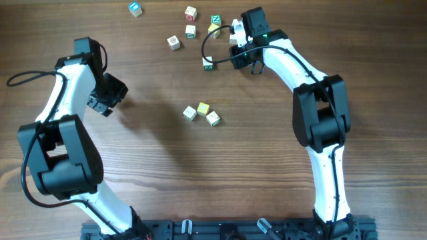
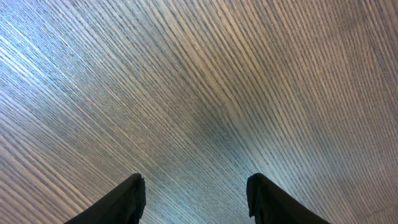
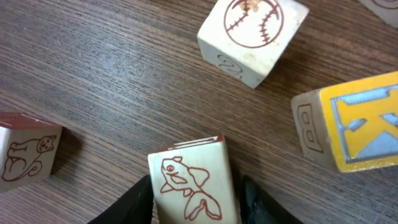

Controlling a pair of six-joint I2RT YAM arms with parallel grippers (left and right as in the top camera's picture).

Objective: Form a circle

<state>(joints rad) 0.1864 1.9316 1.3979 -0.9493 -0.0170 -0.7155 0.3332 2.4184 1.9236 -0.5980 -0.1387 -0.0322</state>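
The circle [image 1: 202, 113] stands mid-table as a tight arc of three small cubes, white, pale yellow and white. My right gripper [image 3: 196, 190] is at the far scatter, its fingers pressed to both sides of a white cube with a red fish drawing [image 3: 186, 168], which rests on the wood. In the overhead view the right gripper [image 1: 235, 40] is well beyond the arc, to its right. My left gripper [image 2: 196, 183] hangs open over bare wood with nothing between its fingers; overhead, the left gripper [image 1: 107, 100] is far left of the arc.
Around the fish cube lie a baseball cube [image 3: 252, 37], a yellow-edged cube with a yellow letter [image 3: 354, 124] on blue and a dog cube [image 3: 25, 152]. Overhead, a blue cube [image 1: 135, 8], a green-edged cube [image 1: 208, 64] and several other loose cubes sit at the far edge.
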